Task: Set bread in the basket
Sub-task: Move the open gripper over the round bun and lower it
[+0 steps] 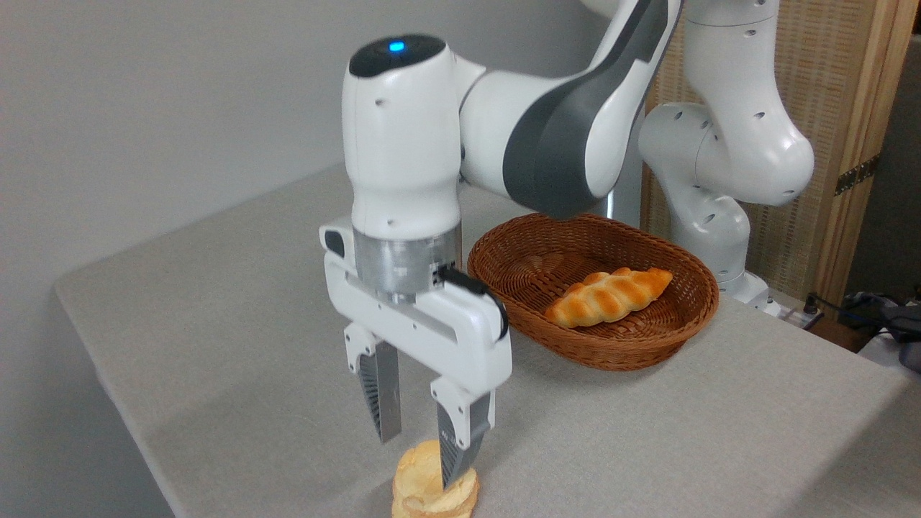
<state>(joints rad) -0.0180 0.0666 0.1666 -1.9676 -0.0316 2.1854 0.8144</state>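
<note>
The gripper [421,457], fingers spread fully apart, hangs over the bread [432,489] on the table [216,324], one fingertip overlapping it; whether it touches is unclear.

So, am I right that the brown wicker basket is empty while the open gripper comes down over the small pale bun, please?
Not quite: the camera view shows the oval brown wicker basket already holds a golden braided loaf. The gripper is open over the small pale yellow bun.
</note>
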